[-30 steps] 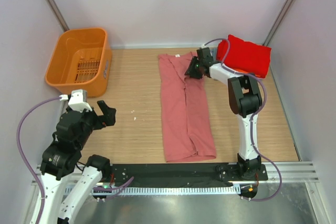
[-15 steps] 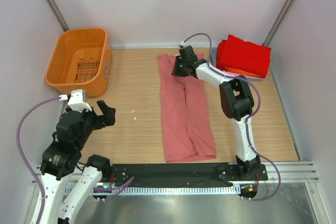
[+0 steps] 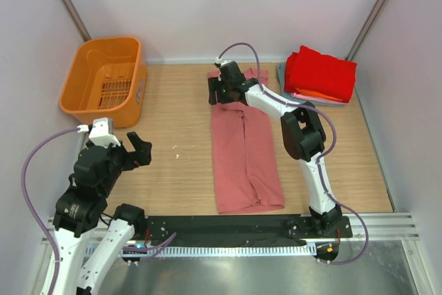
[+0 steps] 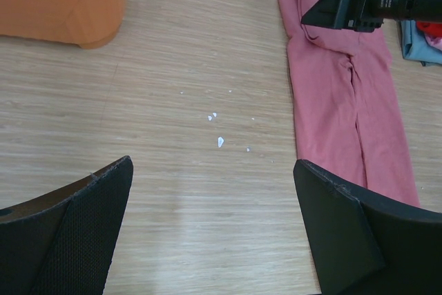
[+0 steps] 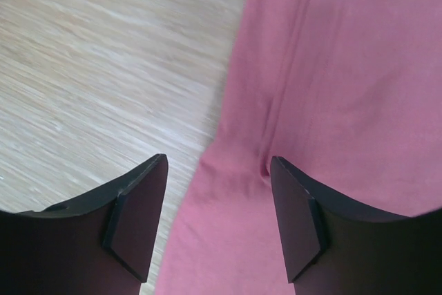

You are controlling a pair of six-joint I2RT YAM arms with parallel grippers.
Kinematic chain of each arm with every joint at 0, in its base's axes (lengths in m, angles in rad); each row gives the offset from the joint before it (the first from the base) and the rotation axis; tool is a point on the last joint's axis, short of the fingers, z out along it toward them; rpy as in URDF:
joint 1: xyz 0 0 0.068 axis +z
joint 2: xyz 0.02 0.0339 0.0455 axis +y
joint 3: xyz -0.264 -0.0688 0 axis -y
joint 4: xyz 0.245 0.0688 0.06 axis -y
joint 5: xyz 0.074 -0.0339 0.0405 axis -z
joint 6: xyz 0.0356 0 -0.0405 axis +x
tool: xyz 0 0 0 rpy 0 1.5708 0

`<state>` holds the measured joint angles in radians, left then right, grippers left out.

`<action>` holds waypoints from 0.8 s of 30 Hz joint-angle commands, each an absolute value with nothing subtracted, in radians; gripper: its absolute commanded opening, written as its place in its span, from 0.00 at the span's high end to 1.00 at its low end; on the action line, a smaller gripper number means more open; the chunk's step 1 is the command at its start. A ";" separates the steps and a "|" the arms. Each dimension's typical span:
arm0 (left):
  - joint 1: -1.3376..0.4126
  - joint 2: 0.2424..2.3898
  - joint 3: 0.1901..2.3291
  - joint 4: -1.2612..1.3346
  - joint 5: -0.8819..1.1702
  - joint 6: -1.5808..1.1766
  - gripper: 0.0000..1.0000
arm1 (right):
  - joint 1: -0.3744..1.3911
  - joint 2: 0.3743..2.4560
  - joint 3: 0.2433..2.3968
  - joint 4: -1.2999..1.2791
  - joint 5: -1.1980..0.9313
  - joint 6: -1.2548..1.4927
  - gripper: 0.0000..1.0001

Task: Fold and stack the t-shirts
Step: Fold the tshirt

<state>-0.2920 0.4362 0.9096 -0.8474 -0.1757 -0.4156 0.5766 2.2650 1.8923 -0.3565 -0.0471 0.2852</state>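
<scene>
An orange basket [image 3: 103, 77] sits left, the red t-shirt stack [image 3: 321, 72] right. The right gripper [image 5: 217, 170], splayed, hangs over the salmon-pink t-shirt's [image 5: 331, 67] left edge; the left gripper [image 4: 213, 164], splayed, is well apart.

Warm colours on pale wood

A salmon-pink t-shirt [image 3: 246, 157] lies on the light, wood-grained bench [image 3: 179, 170]. At the far right corner a bright red t-shirt [image 3: 323, 72] tops orange, pale pink and grey-blue folded t-shirts [image 3: 307, 94]. The plastic basket [image 3: 74, 84] is orange.
</scene>
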 commanded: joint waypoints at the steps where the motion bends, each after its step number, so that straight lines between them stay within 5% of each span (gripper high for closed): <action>1: -0.281 0.436 0.905 -0.796 -0.187 -0.423 0.00 | 0.566 2.146 1.826 -0.293 -0.058 0.273 0.32; 10: -0.282 0.751 0.977 -0.832 -0.078 -0.458 0.09 | 0.545 1.820 1.678 -0.481 0.181 0.371 0.06; 17: -0.429 1.153 1.043 -0.540 0.008 -0.583 0.07 | 0.392 1.667 1.414 -0.457 -0.051 0.436 0.10; 24: -0.433 1.713 1.450 -0.416 0.141 -0.618 0.07 | 0.311 1.909 1.713 -0.573 -0.117 0.356 0.13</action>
<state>-0.4316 1.5852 1.2709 -0.5362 0.0704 -0.5949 0.2977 1.8313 1.5639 -0.5182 -0.0647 0.4015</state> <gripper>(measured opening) 0.927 0.868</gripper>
